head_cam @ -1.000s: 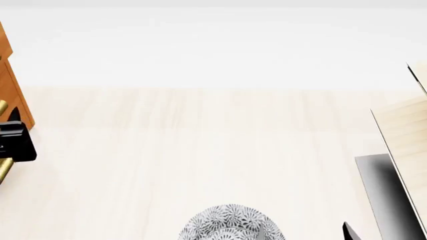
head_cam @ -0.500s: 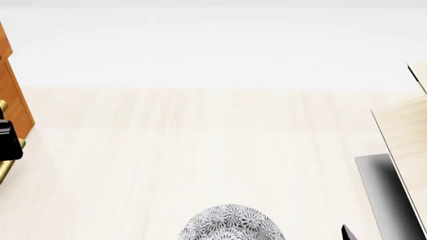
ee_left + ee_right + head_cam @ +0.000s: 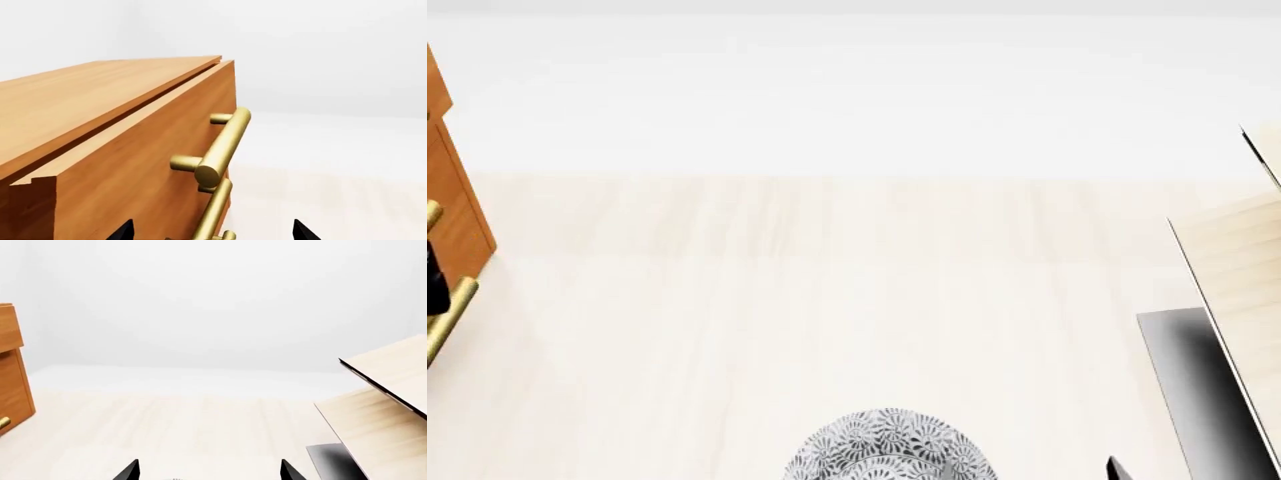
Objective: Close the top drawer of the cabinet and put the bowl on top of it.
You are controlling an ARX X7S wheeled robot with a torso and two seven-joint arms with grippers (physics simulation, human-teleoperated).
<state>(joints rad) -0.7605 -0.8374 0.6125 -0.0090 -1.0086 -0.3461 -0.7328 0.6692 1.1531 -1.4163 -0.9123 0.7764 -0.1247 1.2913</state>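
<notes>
Cabinet [image 3: 100,150] fills the left wrist view, and its top drawer [image 3: 153,165] stands out a little from the body, not yet shut. Pale wooden floor [image 3: 827,300] and white wall [image 3: 854,90] lie around. The bowl [image 3: 888,445] sits on the floor, well apart. Both the left gripper [image 3: 210,232] and the right gripper [image 3: 210,471] have spread fingers, holding nothing. Pushing off-centre on the brass handle [image 3: 223,145] could make the fingers slip.

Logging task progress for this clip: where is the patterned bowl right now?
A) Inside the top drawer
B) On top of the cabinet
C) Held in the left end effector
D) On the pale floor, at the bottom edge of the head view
D: the floral bowl sits on the pale floor at the head view's bottom edge, far from the cabinet at the left.
</notes>
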